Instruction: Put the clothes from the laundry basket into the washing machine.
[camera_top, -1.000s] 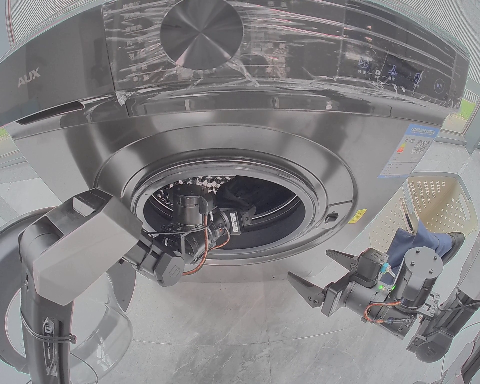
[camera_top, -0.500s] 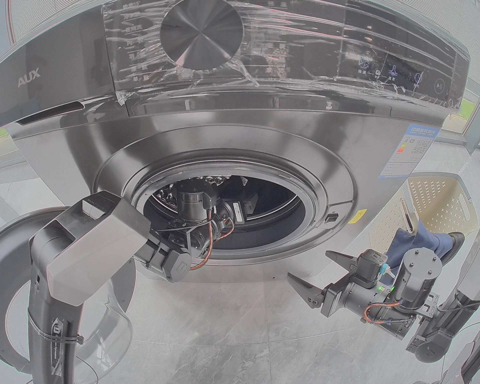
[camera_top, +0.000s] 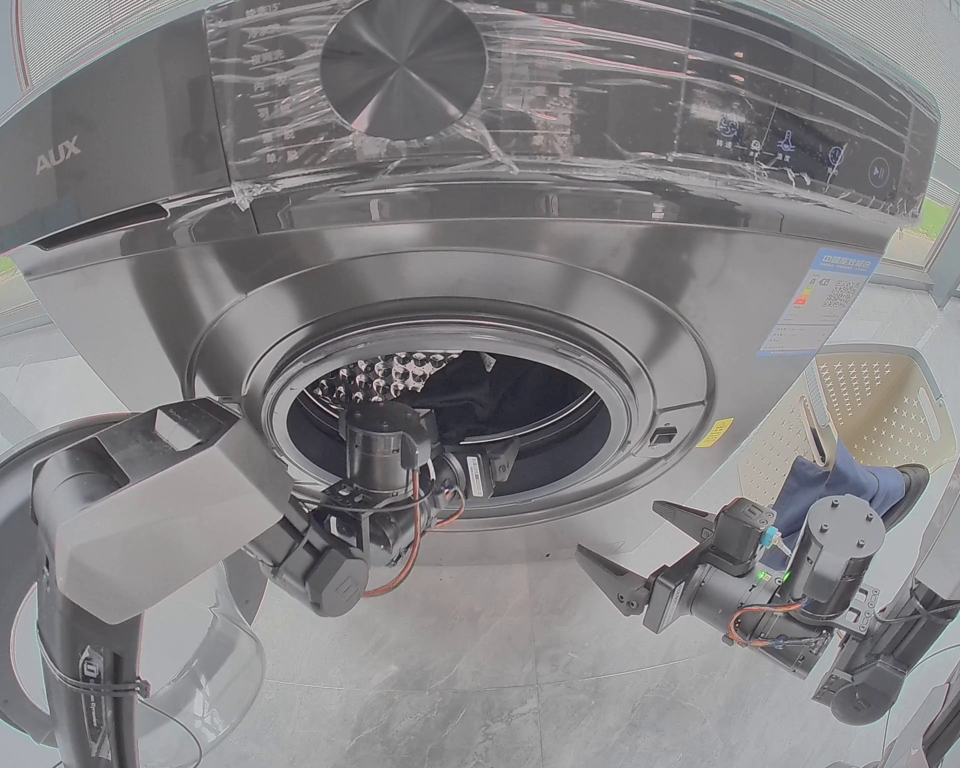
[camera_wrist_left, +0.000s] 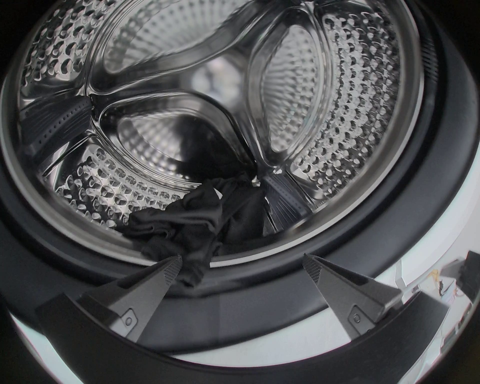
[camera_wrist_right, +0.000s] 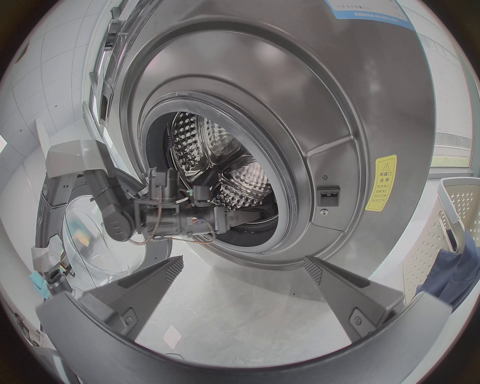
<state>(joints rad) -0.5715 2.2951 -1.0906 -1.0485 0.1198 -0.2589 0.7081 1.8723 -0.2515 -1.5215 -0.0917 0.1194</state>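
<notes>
Left arm has pulled back and dropped lower out of the drum mouth since a second ago, baring more of the studded wall above its wrist; right arm unmoved.

The left gripper (camera_wrist_left: 241, 259) sits at the door opening, jaws spread wide, nothing between them. The black garment (camera_wrist_left: 200, 220) lies at the bottom front of the drum (camera_wrist_left: 325, 100), crumpled, one fold draped over the lip onto the dark rubber seal (camera_wrist_left: 300, 285). The right gripper (camera_top: 620, 530) hangs low before the washing machine (camera_top: 500, 260), also gaping and empty. The laundry basket (camera_top: 880, 400) stands to its right, with a blue garment (camera_top: 840, 485) slumped against its wall.

Step looks like the release just done, one piece in and the arm clearing out. Next probably means fetching the blue piece, and maybe nudging the black fold off the seal first so it doesn't snag.

Drum is polished steel, dimpled and perforated, with smooth raised paddles; basket is cream plastic with a punched lattice; both cloths are limp and will bunch when pinched; the glass door (camera_top: 200, 640) is swung open on the left.
</notes>
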